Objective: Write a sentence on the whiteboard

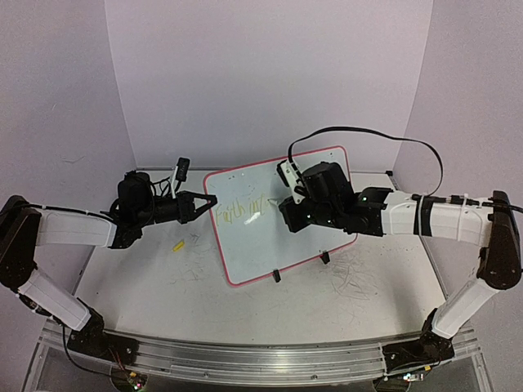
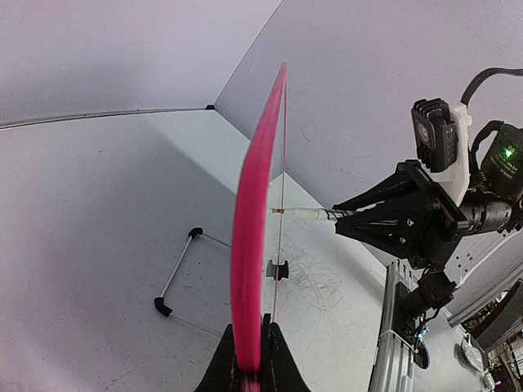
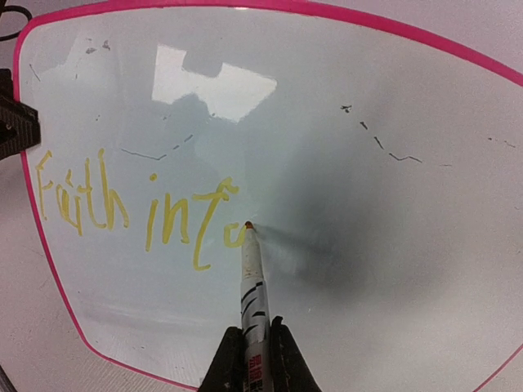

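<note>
My right hand (image 3: 252, 343) pinches the marker (image 3: 252, 282), its tip on the whiteboard (image 3: 368, 122) at the end of the sentence (image 3: 139, 208) ("Faith into", faint but readable overhead, where the marker's tip end shows beside my gripper). My left hand (image 2: 248, 343) clamps the board's left rim, seen only edge-on; the board stands on the tabletop (image 1: 163, 278).

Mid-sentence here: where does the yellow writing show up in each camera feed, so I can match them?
Top external: the sentence is on the left half of the whiteboard, mid-picture.
Left wrist: not visible, as the board is seen edge-on.
Right wrist: left of centre, ending at the tip of the marker.
Shared landmark: the board's pink rim.
</note>
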You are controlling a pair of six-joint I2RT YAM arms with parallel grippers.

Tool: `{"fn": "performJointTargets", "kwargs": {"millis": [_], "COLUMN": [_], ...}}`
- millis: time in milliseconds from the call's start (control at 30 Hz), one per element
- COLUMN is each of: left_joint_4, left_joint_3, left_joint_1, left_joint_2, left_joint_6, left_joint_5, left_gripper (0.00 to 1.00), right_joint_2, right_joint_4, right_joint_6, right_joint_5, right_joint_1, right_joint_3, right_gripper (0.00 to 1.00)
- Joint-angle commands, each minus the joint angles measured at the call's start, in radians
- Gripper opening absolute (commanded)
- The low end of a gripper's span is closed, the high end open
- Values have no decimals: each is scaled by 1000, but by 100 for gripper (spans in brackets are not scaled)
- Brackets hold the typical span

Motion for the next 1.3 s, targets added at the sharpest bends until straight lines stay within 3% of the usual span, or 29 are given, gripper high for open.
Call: {"fn": "performJointTargets", "kwargs": {"millis": [0, 333, 667, 1267], "left_joint_4": [-31, -31, -32, -40], "left_joint_3": [10, 8, 3, 1], "left_joint_1": [-2, -4, -3, -5], "left_joint_2": [-14, -15, -20, -29], "left_joint_6": [61, 60, 61, 61], "left_joint_5": [-22, -23, -26, -35], "left_gripper": [0, 0, 0, 0], "right_joint_2": [16, -5, -169, -106], "right_joint_4": [27, 19, 69, 56], "right_joint_6": [-1, -4, -57, -85], "right_joint_5": [10, -25, -20, -66], "right_joint_1": [-11, 8, -63, -28], "right_joint_3": [41, 10, -53, -51], "right_gripper": [0, 0, 0, 0]}}
